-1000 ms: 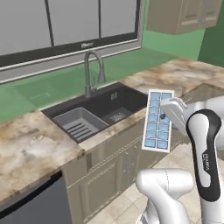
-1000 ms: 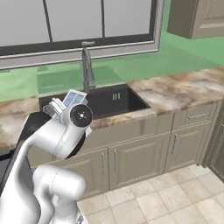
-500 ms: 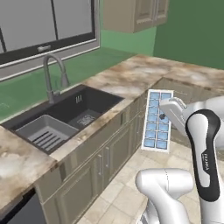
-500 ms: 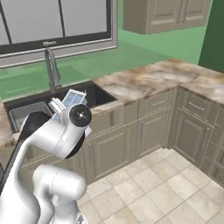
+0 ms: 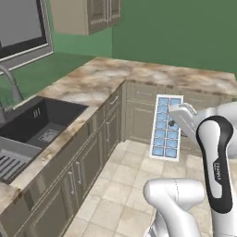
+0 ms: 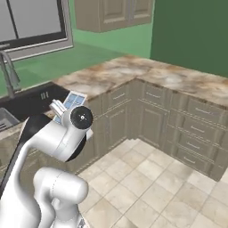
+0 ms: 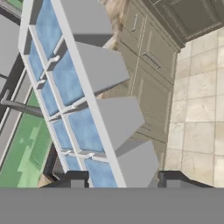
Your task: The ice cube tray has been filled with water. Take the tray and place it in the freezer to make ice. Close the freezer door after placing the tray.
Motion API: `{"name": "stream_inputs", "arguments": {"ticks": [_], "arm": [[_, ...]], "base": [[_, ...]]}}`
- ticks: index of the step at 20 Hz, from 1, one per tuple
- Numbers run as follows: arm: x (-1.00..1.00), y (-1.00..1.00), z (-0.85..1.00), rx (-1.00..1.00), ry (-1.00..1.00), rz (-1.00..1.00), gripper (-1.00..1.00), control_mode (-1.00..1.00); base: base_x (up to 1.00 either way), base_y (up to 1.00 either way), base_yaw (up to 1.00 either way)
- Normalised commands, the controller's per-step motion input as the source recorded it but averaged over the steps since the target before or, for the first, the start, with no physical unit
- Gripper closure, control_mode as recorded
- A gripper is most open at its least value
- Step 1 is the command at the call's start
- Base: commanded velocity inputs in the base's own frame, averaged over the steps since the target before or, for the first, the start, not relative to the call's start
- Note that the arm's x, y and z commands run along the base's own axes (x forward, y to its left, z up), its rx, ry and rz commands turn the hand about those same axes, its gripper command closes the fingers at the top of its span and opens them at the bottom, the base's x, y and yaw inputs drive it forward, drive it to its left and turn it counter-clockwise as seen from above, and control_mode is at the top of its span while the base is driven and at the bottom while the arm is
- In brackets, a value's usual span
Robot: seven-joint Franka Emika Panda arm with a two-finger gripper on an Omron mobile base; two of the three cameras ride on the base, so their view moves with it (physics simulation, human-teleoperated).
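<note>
The gripper point(image 5: 175, 121) clamps the ice cube tray point(image 5: 166, 127) across its width.

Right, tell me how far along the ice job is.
Done: the ice cube tray is off the counter, gripped in the claw and held on edge above the tiled floor. In hand: carrying it past the corner cabinets. Left: reaching the freezer, setting the tray inside, and shutting its door.

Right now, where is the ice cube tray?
The ice cube tray is held up in the gripper, right of centre in the left base view, above the tiled floor beside the corner cabinets.
</note>
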Motion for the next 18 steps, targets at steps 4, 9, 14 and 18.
{"name": "stream_inputs", "arguments": {"ticks": [4, 9, 14, 18], "arm": [[0.0, 0.0, 0.0, 0.0, 0.0, 0.0, 1.0, 1.0], [0.0, 0.0, 0.0, 0.0, 0.0, 0.0, 1.0, 1.0], [0.0, 0.0, 0.0, 0.0, 0.0, 0.0, 1.0, 1.0], [0.0, 0.0, 0.0, 0.0, 0.0, 0.0, 1.0, 1.0]], "base": [[-0.29, -0.35, -0.44], [-0.24, -0.33, -0.43], [-0.17, -0.31, -0.44], [-0.14, -0.29, -0.43]]}}
